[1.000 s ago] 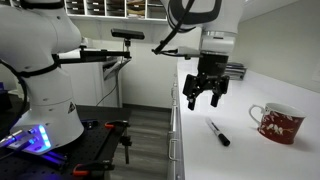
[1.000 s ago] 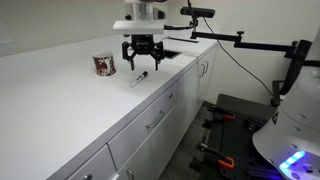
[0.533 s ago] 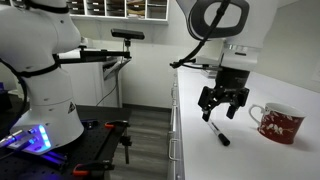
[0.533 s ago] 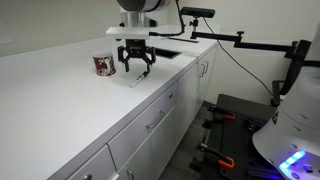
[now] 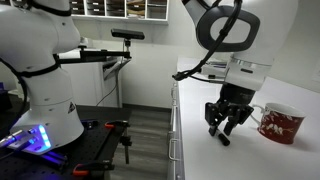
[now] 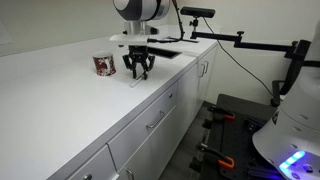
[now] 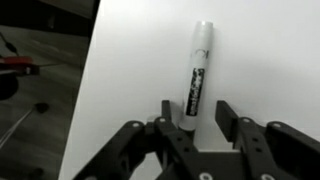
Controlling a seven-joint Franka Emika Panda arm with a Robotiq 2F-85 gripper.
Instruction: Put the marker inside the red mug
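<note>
The gripper (image 7: 196,119) hangs with jaws spread over the white counter (image 7: 125,75), where the black marker (image 7: 197,68) lies flat, its near end between the fingers, its long axis square to their closing line, the red mug (image 5: 277,123) nearby.

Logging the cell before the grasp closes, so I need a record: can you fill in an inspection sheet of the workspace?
Surface: white counter, drawers below.
Job's things: marker lying flat on the counter; red mug upright, apart from the marker.
Clutter: nothing seen.
Grippers: gripper open, low over the counter, fingers either side of the marker's near end.
Cables: black cable drooping off the counter side.
Surroundings: the robot's white base beside the counter; camera boom.
</note>
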